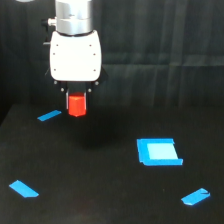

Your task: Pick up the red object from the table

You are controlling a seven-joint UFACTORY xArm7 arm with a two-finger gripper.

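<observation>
The red object is a small red-orange faceted block. It sits between the fingers of my gripper, under the white gripper body at the upper left of the exterior view. The gripper is shut on the block and holds it above the matte-black table. The block's lower end hangs free, with its dim shadow on the table below. The fingertips are pale and show on both sides of the block.
A blue square piece lies on the table toward the exterior view's right. Blue tape strips lie at the left rear, front left and front right. A dark curtain hangs behind.
</observation>
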